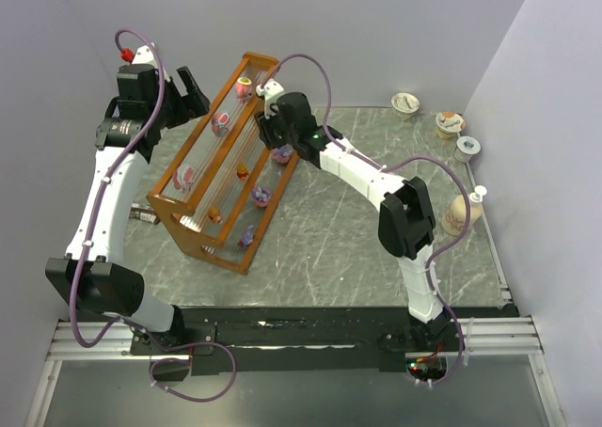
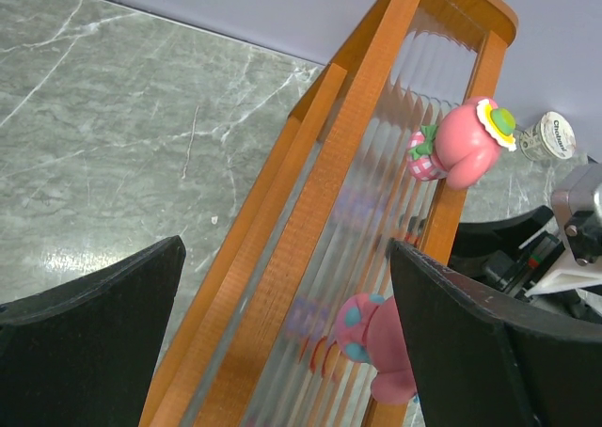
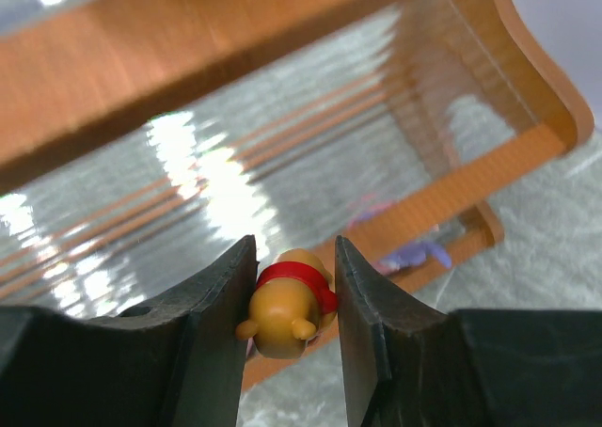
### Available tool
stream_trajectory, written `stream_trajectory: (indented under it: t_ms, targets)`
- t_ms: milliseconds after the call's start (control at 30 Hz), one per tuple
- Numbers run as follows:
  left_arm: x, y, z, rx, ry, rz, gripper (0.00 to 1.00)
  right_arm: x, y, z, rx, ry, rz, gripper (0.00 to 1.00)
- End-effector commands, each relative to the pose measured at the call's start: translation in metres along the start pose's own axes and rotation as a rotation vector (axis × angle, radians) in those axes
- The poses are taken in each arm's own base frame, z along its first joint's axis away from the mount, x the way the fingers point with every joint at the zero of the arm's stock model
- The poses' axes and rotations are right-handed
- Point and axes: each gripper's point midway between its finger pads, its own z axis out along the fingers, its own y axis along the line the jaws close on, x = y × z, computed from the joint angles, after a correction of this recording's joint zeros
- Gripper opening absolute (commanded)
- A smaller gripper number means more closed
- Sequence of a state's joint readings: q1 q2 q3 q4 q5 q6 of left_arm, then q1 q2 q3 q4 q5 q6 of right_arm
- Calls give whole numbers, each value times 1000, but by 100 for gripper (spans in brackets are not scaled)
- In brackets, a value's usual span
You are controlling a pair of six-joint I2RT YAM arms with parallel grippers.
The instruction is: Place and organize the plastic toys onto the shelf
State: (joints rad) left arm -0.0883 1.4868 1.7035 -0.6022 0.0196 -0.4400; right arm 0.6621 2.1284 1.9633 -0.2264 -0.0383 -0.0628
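- Top view: high behind both arms, looking down, far off.
- Left wrist view: looks past left pincer (image 2: 287,248), shelf (image 2: 320,192) close ahead.
- Right wrist view: same shelf, nearer, just beyond right pincer (image 3: 295,244).

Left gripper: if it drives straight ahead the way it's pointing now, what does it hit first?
Most likely the shelf: its orange wooden rail and ribbed clear panel lie dead ahead of the open left gripper. The pink toys sit right of that line. Depth is hard to judge.

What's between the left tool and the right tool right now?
The shelf, at its far end with a pink toy on it, stands between the open left tool and the right tool, which grips a bear toy. The top view shows it.
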Motion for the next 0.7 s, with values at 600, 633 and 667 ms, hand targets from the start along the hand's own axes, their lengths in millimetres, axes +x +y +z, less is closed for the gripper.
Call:
stream_trajectory:
  t_ms: [600, 633, 667]
  targets:
    - [-14, -2, -11, 0, -46, 6, 96, -25, -2, 20, -139, -175, -117, 0]
    - [-13, -2, -10, 0, -43, 6, 96, -25, 0, 20, -163, -176, -122, 0]
    - [-12, -2, -9, 0, -39, 6, 96, -24, 1, 21, -174, -175, -130, 0]
